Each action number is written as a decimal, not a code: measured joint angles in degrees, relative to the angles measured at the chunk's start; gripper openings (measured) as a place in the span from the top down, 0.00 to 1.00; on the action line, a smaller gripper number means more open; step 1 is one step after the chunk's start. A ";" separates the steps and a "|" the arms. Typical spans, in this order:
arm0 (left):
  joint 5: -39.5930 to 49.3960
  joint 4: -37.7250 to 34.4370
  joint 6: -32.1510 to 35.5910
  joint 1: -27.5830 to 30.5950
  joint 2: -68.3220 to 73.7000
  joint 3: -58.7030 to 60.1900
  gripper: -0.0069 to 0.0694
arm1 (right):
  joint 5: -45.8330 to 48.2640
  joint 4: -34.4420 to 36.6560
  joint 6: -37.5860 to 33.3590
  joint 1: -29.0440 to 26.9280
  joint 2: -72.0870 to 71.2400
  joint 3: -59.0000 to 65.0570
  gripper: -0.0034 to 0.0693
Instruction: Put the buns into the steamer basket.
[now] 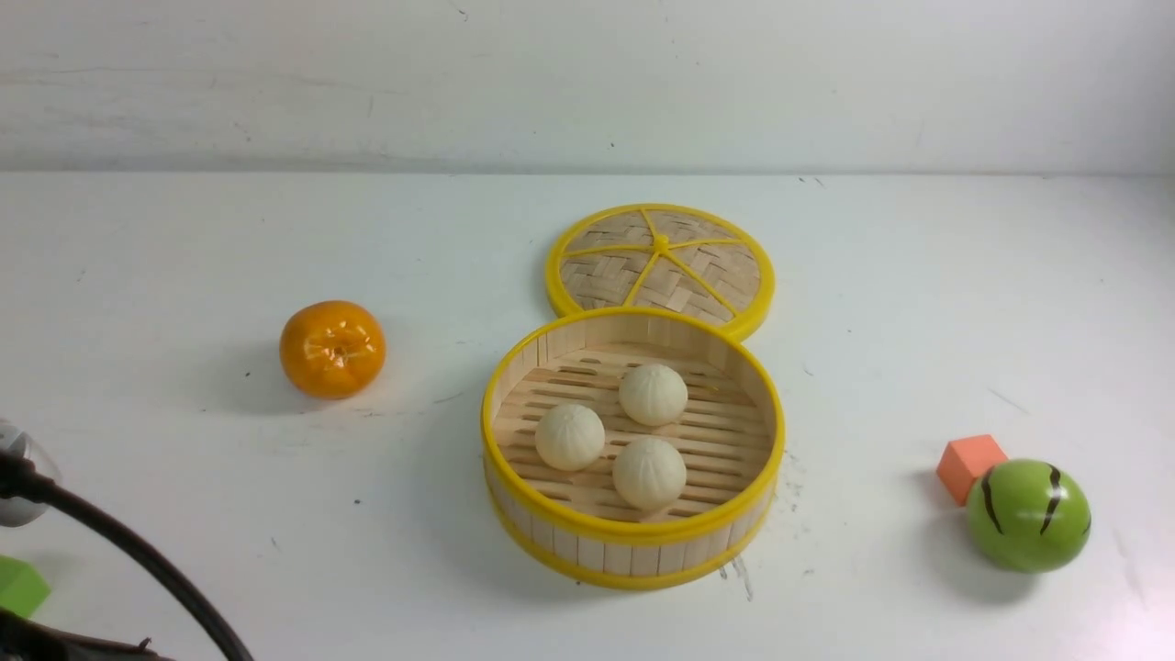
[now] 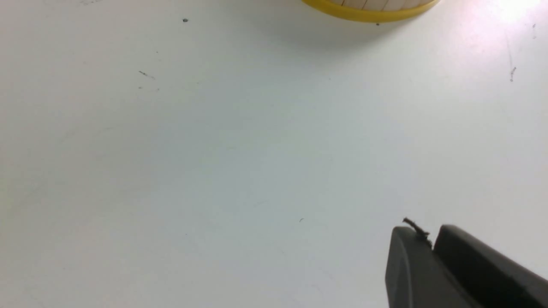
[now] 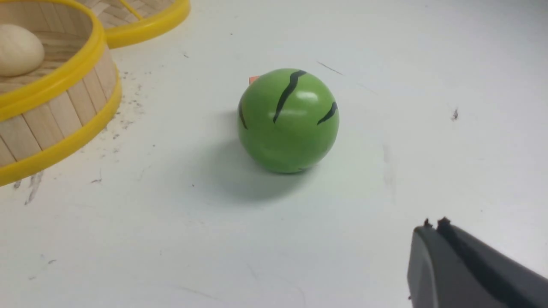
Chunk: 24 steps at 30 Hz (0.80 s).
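Observation:
Three cream-white buns [image 1: 653, 395] [image 1: 570, 437] [image 1: 649, 473] lie on the slatted floor inside the steamer basket [image 1: 633, 532] at the table's middle. One bun [image 3: 19, 49] and the basket's wall [image 3: 51, 115] show in the right wrist view; the basket's yellow rim [image 2: 368, 13] shows in the left wrist view. My left gripper [image 2: 430, 235] is shut and empty over bare table, apart from the basket. My right gripper [image 3: 432, 226] is shut and empty, near the green striped ball. Part of my left gripper shows in the front view.
A woven lid with yellow spokes [image 1: 661, 266] lies flat behind the basket. An orange [image 1: 332, 349] sits to the left. A green striped ball [image 1: 1027, 516] [image 3: 288, 120] and an orange-red block [image 1: 970, 464] sit at right. A green block [image 1: 18, 588] and a black cable [image 1: 138, 560] are at the near left.

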 joint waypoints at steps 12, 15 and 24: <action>-4.77 0.00 -1.89 0.17 -9.38 8.09 0.81 | 0.07 0.00 0.00 0.00 0.00 -0.04 0.96; -12.63 0.00 -8.43 3.41 -14.94 13.70 0.85 | 0.08 0.00 0.00 0.00 0.00 -0.04 0.96; -39.32 1.39 -14.20 23.97 -32.00 31.96 0.93 | 0.13 0.00 0.00 0.00 0.00 -0.04 0.95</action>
